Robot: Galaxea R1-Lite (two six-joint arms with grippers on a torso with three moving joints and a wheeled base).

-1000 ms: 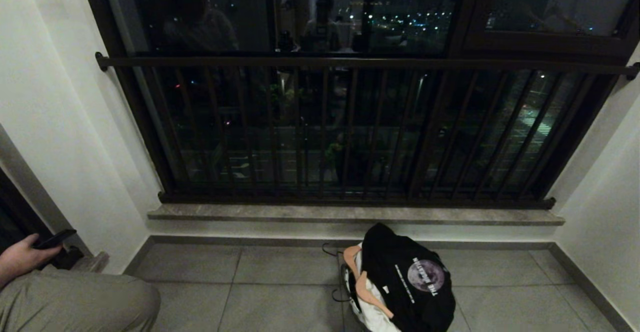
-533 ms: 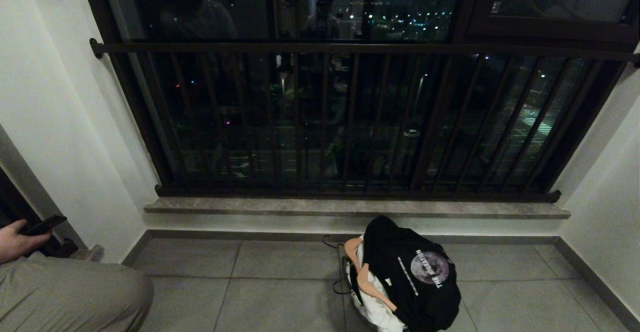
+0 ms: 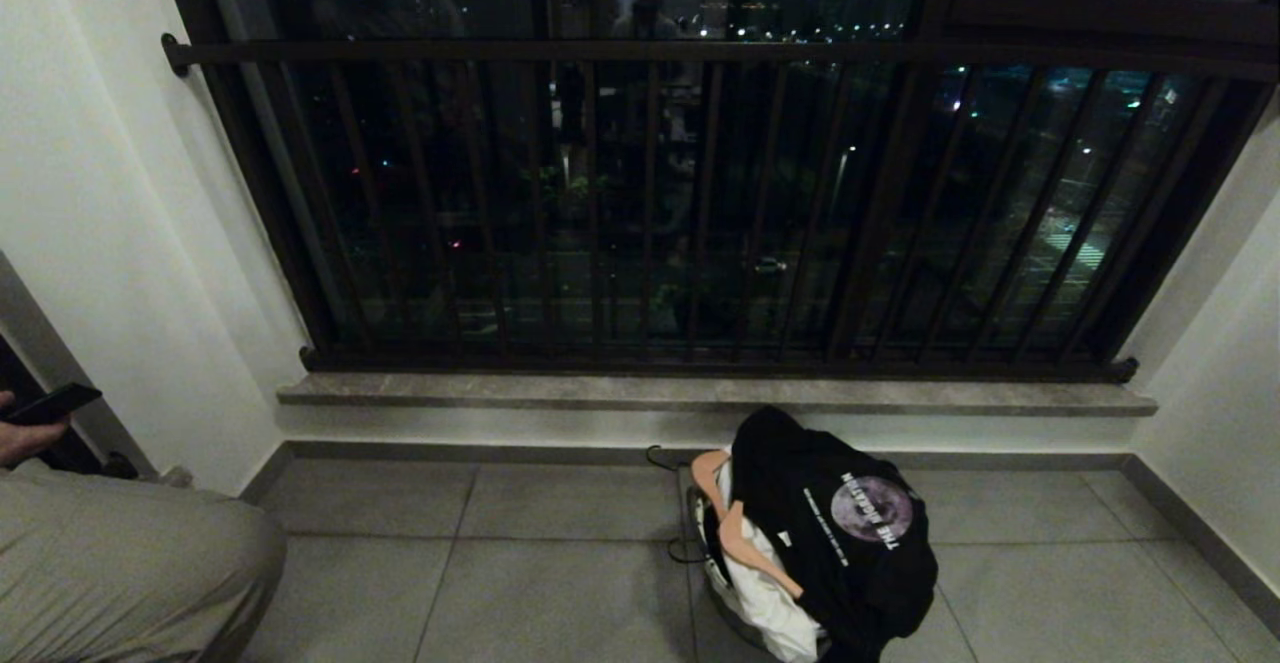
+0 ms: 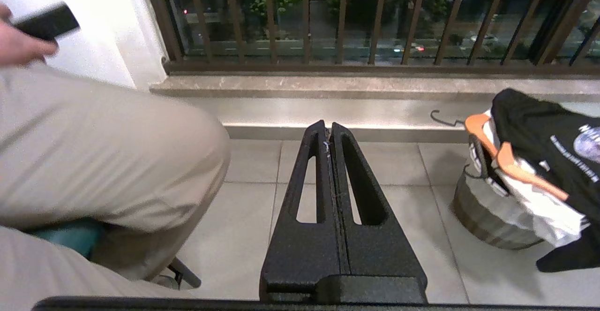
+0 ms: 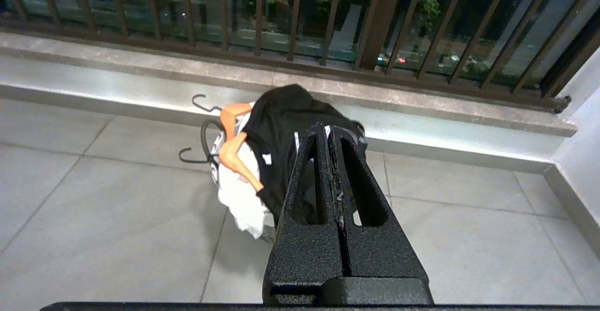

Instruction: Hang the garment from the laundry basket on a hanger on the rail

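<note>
Reaching hasn't begun: left gripper [image 4: 330,132] and right gripper [image 5: 326,135] both have fingers pressed flat together, nothing held, and neither arm shows in the head view.

Outward from the right gripper: the basket [image 5: 215,154] sits on the floor tiles [image 5: 108,198] beyond its tip, near the sill [image 5: 140,60]. From the left wrist the basket [image 4: 487,212] is off to the right, well apart from that gripper. So I'd judge the right arm the natural one for the pick.

A black tee [image 3: 850,533] with a round print is draped over the top; a white garment [image 3: 765,598] spills over the rim. Two orange hangers [image 3: 740,538] stick up at the left side, dark hooks [image 3: 662,458] pointing left.

The pale rail is in no view, only the dark balcony railing [image 3: 700,51] at the far side.

To do the step well:
- Square up on the basket first, which sits low right in the head view.
- Spread the fingers before descending.
- Pinch one layer of the tee at its high fold, clear of the hangers, or the hooks will likely snag and drag the white piece along.
- Lift straight up.

A person's knee [image 3: 130,563] and a hand holding a phone [image 3: 50,405] sit at near left; keep the left arm tucked.
</note>
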